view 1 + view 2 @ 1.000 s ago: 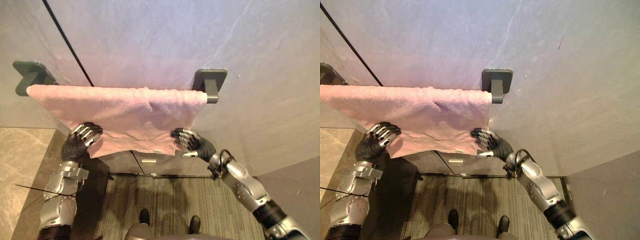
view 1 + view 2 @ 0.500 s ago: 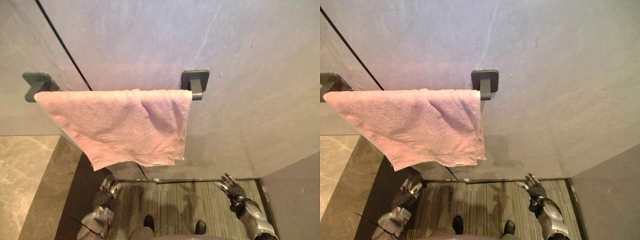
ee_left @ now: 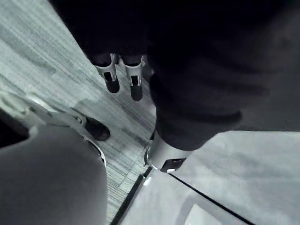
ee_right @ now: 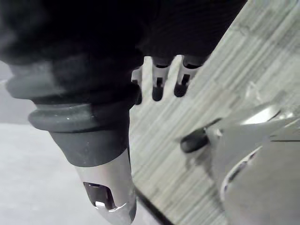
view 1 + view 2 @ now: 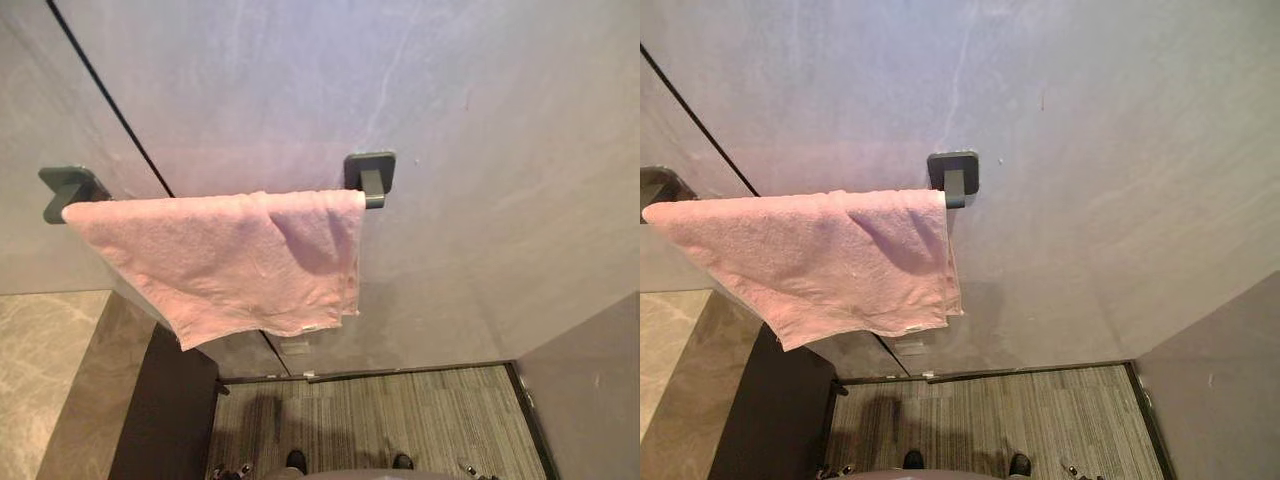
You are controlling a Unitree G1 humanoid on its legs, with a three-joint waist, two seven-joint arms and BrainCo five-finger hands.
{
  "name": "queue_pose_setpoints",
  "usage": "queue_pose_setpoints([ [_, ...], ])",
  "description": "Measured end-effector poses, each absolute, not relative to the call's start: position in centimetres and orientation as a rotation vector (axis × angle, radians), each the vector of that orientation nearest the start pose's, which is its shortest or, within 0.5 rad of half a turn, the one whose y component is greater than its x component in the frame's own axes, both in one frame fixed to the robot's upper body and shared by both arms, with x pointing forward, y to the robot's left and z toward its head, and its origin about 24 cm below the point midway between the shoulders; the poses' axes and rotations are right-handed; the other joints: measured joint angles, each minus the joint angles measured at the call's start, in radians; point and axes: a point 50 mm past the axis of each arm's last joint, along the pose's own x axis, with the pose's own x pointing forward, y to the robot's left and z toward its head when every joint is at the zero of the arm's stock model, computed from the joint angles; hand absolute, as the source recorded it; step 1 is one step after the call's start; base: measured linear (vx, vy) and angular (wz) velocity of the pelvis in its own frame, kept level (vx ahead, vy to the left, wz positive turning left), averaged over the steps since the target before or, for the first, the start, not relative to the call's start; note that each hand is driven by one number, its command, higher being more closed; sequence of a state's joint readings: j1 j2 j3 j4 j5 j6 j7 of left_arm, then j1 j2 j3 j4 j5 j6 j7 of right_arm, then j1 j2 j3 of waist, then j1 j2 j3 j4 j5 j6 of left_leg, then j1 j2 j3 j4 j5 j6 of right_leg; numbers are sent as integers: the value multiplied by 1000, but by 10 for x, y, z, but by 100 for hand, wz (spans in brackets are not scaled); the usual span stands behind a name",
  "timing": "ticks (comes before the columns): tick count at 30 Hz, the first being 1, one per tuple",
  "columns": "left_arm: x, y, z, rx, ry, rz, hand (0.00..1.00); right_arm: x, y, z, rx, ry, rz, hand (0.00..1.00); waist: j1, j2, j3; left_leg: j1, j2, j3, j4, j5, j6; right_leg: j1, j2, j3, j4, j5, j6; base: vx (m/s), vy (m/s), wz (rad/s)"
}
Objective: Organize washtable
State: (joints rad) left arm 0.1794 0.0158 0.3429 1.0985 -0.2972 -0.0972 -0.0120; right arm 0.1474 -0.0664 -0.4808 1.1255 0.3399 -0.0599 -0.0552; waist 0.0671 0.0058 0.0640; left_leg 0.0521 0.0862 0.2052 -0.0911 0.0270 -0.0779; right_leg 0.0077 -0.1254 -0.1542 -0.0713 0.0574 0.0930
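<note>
A pink towel hangs folded over a dark wall bar between two dark brackets. Its lower edge slants, lower on the left side, and nothing touches it. My left hand hangs low above the striped floor with straight fingers and holds nothing. My right hand is also low beside my body, fingers straight and empty. Both hands are far below the towel.
A grey stone wall stands behind the bar, crossed by a thin dark seam. A beige marble counter with a dark side panel lies at the left. Striped grey carpet covers the floor below.
Both hands have let go of the towel's lower edge and dropped to the bottom of the eye views. The towel now hangs free. The camera has shifted a little.
</note>
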Motion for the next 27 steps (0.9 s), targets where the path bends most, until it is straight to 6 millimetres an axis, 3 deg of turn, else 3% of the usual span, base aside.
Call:
queue_pose_setpoints([
  [5,56,207,-167,-214,1109,403,0,70,-217,-165,236,1101,-526,0,2,-14,6,-22,3,66,3,-2,-2,-71,6,73,26,10,4,-50,-2,-39],
  [8,84,210,-161,-66,1068,260,0,101,-207,-160,124,1061,-380,0,-2,-18,52,-44,-3,53,36,-8,5,-137,-10,88,176,-55,11,-52,9,9],
  [12,98,215,-156,11,1028,210,0,111,-198,-158,27,1046,-267,0,-1,-40,71,-88,-15,-70,72,-7,6,-127,-29,78,277,-136,40,-15,-3,88],
  [15,98,212,-156,8,1029,200,0,117,-196,-157,0,1034,-238,0,7,-27,77,-111,-11,-130,108,-4,0,-63,-19,68,228,-144,38,21,-16,79],
  [19,100,207,-157,-64,1024,221,0,146,-198,-147,-144,959,-134,0,11,25,114,-198,18,-244,191,-5,-22,-8,33,-10,157,-126,-8,-70,-73,79],
  [21,94,204,-160,-86,1048,222,0,142,-203,-148,-205,974,-107,0,28,44,125,-195,25,-275,200,0,-32,14,45,-43,172,-146,-31,-81,-83,57],
  [24,80,200,-164,-196,1078,299,0,134,-215,-149,-210,1004,-146,0,25,59,130,-178,45,-261,179,-13,-34,21,49,-93,241,-188,-39,-80,-83,45],
  [25,76,199,-165,-228,1085,324,0,132,-219,-149,-176,1003,-184,0,22,56,130,-169,52,-237,150,-18,-27,18,43,-112,251,-203,-42,-52,-96,49],
  [27,70,206,-165,-280,1082,384,0,122,-224,-151,-57,1014,-294,0,9,19,128,-155,58,-116,90,-51,16,-14,1,-154,279,-229,-65,-5,-67,70],
])
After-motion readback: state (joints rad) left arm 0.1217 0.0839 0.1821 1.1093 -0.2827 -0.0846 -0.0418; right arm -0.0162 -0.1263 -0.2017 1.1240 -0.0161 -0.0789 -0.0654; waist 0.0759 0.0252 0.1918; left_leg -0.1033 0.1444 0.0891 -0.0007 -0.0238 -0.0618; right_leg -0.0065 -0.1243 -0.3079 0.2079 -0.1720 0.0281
